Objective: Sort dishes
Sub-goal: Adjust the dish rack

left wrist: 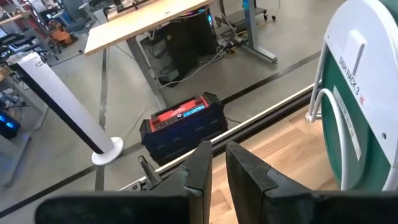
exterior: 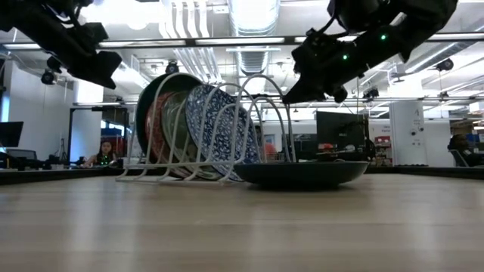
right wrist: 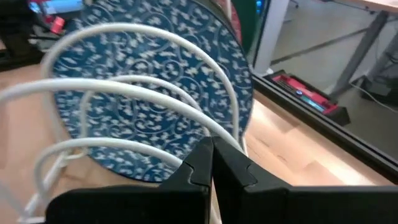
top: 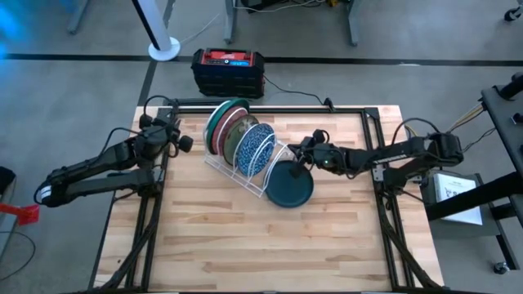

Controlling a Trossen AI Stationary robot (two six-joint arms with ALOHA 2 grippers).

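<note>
1. We see a white wire rack (top: 245, 155) standing on the wooden table (top: 245, 237), set at a slant near the table's far edge.
2. In the rack stand several plates on edge: a dark green plate (top: 219, 118) at the far end, then a red-pink patterned plate (top: 222, 135), a greyish-brown plate (top: 237, 131), and a blue patterned plate (top: 252, 149) nearest the open slots.
3. A dark plate (top: 290, 186) lies flat on the table, touching the rack's near end.
4. Our right gripper (top: 304, 149) hangs above the flat plate's far rim, just beside the rack's empty wires; its fingers (right wrist: 233, 168) are pressed together and hold nothing.
5. In the right wrist view, the blue patterned plate fills the space behind the white wires.
6. Our left gripper (top: 181, 140) sits raised at the table's left far corner, apart from the rack; its fingers (left wrist: 245, 171) stand nearly together with a narrow gap, holding nothing.
7. Beyond the table's far edge a black and red box (top: 228, 69) rests on the floor.
</note>
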